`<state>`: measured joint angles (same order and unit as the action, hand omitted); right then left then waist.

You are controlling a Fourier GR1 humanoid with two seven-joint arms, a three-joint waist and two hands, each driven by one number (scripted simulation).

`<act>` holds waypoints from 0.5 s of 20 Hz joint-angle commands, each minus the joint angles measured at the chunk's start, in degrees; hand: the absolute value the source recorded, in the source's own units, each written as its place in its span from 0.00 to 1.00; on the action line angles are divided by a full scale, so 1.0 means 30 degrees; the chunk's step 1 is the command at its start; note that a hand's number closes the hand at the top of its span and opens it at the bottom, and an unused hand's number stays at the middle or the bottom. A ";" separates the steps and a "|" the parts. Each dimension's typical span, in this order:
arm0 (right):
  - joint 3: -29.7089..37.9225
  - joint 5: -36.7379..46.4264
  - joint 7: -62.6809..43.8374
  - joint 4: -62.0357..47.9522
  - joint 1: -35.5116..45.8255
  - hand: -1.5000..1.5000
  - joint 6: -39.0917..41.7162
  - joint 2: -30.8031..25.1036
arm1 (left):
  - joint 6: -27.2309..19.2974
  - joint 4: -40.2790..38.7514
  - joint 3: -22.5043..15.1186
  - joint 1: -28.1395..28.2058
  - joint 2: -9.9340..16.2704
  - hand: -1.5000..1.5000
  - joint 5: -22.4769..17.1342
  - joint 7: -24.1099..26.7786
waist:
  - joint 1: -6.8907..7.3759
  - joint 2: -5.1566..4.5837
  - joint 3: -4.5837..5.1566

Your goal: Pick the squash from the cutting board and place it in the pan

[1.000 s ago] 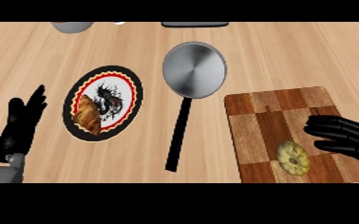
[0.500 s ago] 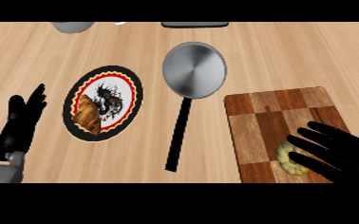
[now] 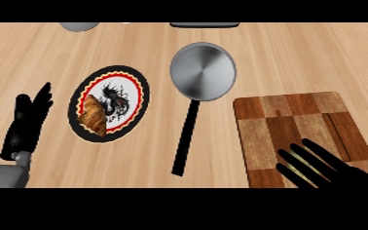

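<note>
While the right hand (image 3: 327, 171) covers the squash on the cutting board (image 3: 287, 122) | fingers spread, not curled | step: grasp | pan (image 3: 203, 71) on worktop (image 3: 287, 53) waits | next: curl, lift | left hand (image 3: 27, 122) resting open.

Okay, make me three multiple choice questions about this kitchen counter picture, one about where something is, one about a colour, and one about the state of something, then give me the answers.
1. Where does the pan lie?
A. on the cutting board
B. between the plate and the cutting board
C. left of the plate

2. What colour is the pan's handle?
A. black
B. red
C. white

3. What is in the pan?
A. a croissant
B. the squash
C. nothing

Answers:
1 B: the plate is to its left and the cutting board to its right.
2 A: the long handle is black below the grey bowl.
3 C: its inside shows bare metal; the croissant is on the plate, and the right hand covers the board's near part.
</note>
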<state>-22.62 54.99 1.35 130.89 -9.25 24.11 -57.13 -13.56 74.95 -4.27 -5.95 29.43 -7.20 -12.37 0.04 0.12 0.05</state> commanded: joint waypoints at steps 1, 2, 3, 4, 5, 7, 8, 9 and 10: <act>-0.2377 0.3278 -0.2113 0.0258 -0.0247 0.00 0.1132 0.0860 | 0.1113 0.0001 0.0782 0.0778 0.0705 0.50 -0.0390 0.0527 | 0.0063 -0.0001 -0.0005; -0.2897 0.4292 -0.1415 -0.1004 -0.0165 0.00 0.0073 0.1421 | 0.0614 0.0163 0.0624 0.0867 -0.0078 0.50 -0.0186 0.0467 | 0.0052 -0.0014 -0.0018; -0.3787 0.5114 -0.2245 -0.0668 0.0133 0.00 0.0527 0.2267 | 0.0291 0.0142 0.0444 0.0428 -0.0186 0.50 0.0357 0.0155 | 0.0025 -0.0019 -0.0015; -0.4371 0.6112 -0.1728 -0.2260 -0.0679 0.00 -0.1263 0.2373 | 0.0775 0.0236 0.1038 -0.0363 0.0398 0.50 -0.0247 -0.0765 | -0.0045 -0.0013 -0.0031; -0.3791 0.5443 -0.1942 -0.1608 0.0589 0.00 0.0621 0.3175 | 0.0833 -0.0765 0.0696 -0.0876 -0.0270 0.50 0.0473 -0.0146 | -0.0047 -0.0043 -0.0012; -0.2905 0.5945 -0.0573 -0.3223 -0.0002 0.00 -0.1107 0.2277 | 0.0473 0.0685 0.0870 0.0888 -0.0480 0.50 0.0466 0.0128 | 0.0023 -0.0009 -0.0024; -0.2811 0.6487 -0.0302 -0.2962 -0.1026 0.00 -0.2443 0.1932 | 0.0772 -0.0934 0.0836 -0.0560 -0.0633 0.50 0.0786 0.0012 | -0.0171 -0.0019 -0.0022; -0.3187 0.7098 -0.1014 -0.3602 -0.0189 0.00 -0.1603 0.2750 | 0.1379 -0.1296 0.1283 -0.0011 -0.0367 0.50 0.0431 0.0855 | -0.0066 -0.0032 -0.0016; -0.3710 0.7579 -0.1669 -0.3112 -0.0486 0.00 -0.1195 0.3300 | 0.0464 0.1882 0.0452 0.1297 -0.0769 0.50 0.0906 -0.0770 | 0.0038 0.0013 -0.0026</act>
<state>-32.00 72.85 -2.03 123.21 -9.99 21.06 -49.88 -11.49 74.82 -2.07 -5.24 28.17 -5.69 -12.14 -0.06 0.07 -0.01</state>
